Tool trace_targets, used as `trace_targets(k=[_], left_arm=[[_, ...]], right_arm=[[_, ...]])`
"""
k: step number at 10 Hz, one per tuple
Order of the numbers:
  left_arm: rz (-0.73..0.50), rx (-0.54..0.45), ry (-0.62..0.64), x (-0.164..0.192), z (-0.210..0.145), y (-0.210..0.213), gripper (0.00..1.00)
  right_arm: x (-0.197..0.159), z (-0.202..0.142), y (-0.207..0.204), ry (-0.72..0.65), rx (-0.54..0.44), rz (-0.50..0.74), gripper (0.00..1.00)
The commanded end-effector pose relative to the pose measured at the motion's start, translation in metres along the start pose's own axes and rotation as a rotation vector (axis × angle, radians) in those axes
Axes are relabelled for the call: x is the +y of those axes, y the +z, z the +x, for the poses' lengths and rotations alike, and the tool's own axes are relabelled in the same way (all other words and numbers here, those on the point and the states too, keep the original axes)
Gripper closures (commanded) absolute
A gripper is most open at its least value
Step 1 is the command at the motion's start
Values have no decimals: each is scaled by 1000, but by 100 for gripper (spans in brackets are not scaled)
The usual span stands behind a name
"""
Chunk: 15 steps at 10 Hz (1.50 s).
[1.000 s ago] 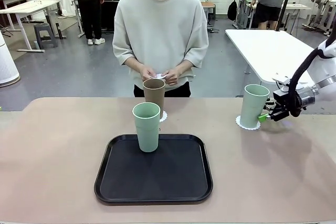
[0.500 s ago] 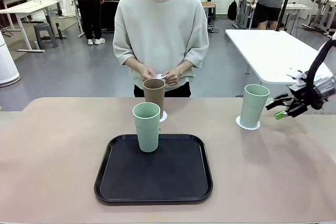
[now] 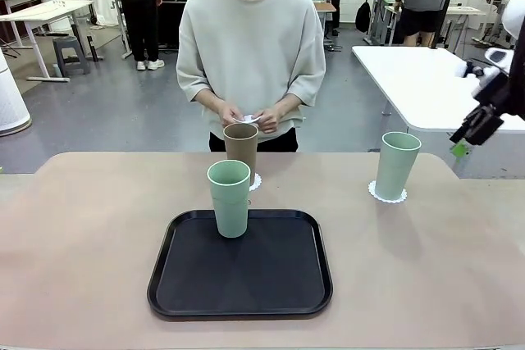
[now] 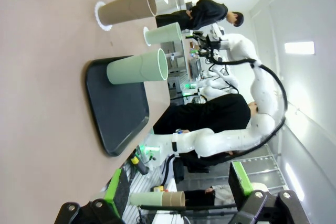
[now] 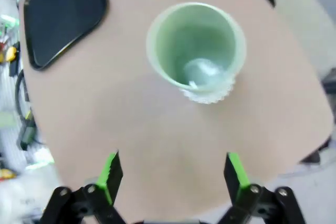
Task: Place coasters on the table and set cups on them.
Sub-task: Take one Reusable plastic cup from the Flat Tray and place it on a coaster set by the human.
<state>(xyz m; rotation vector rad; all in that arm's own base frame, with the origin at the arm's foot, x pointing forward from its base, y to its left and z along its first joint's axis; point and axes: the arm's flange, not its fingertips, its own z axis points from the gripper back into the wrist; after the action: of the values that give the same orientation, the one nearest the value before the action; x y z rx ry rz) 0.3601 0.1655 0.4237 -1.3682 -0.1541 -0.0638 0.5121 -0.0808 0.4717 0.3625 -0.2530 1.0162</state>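
Three tapered matte cups: mint cup (image 3: 396,165) mid-right on a lacy paper coaster (image 3: 387,195), brown cup (image 3: 240,143) centre, second mint cup (image 3: 229,198) on the black rounded tray (image 3: 246,284). Beige worktop (image 3: 426,268). My right pincer (image 3: 462,143), upper right: wide, empty. Left pincer (image 4: 178,184): wide too.

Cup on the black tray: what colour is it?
The cup is pale mint green, plain and matte; the front view shows it best.

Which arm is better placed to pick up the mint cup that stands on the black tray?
Probably left: the open left tool faces the tray cup unobstructed. The right tool hangs high beyond the other mint cup.
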Motion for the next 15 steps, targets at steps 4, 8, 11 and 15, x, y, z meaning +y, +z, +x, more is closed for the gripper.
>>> trace_targets(k=[4, 8, 11, 15], left_arm=[[2, -5, 3, -2, -1, 2, 0], [2, -5, 3, -2, -1, 2, 0], [2, -5, 3, -2, -1, 2, 0], [2, -5, 3, -2, -1, 2, 0]], right_arm=[[107, 87, 28, -359, 201, -56, 0], [116, 92, 29, -352, 175, -57, 0], [116, 92, 29, -352, 175, -57, 0], [116, 92, 29, -352, 175, -57, 0]])
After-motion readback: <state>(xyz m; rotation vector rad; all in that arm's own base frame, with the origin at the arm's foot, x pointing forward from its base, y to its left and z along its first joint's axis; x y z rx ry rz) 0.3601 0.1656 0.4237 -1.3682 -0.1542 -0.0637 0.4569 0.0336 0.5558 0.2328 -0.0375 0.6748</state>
